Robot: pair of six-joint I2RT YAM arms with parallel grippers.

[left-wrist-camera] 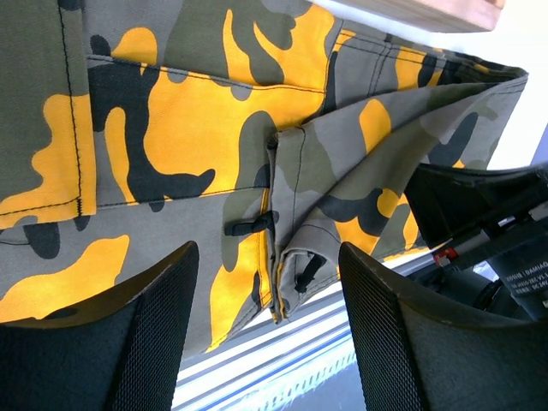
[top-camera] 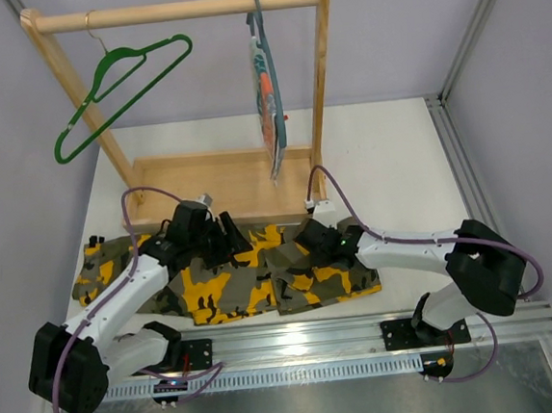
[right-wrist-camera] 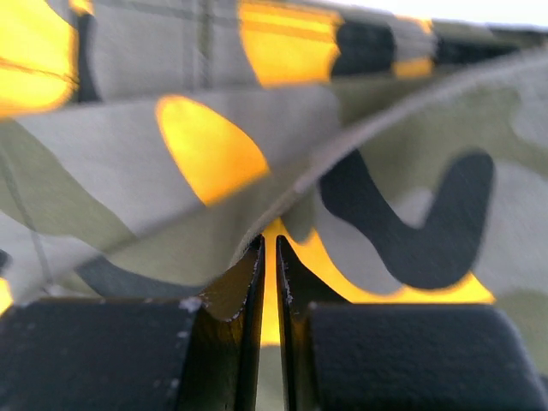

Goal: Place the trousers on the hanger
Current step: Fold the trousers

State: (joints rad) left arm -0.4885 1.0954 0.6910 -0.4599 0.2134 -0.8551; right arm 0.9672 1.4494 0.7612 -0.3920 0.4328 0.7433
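Only right wrist shows end effector [right-wrist-camera: 269,244] pinching trousers [right-wrist-camera: 411,137].

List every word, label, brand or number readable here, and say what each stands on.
Nothing reads clearly.
Small white lettering on the black arm housing, left wrist view: too small to read.
The trousers, hanger and wooden rack: no text visible.
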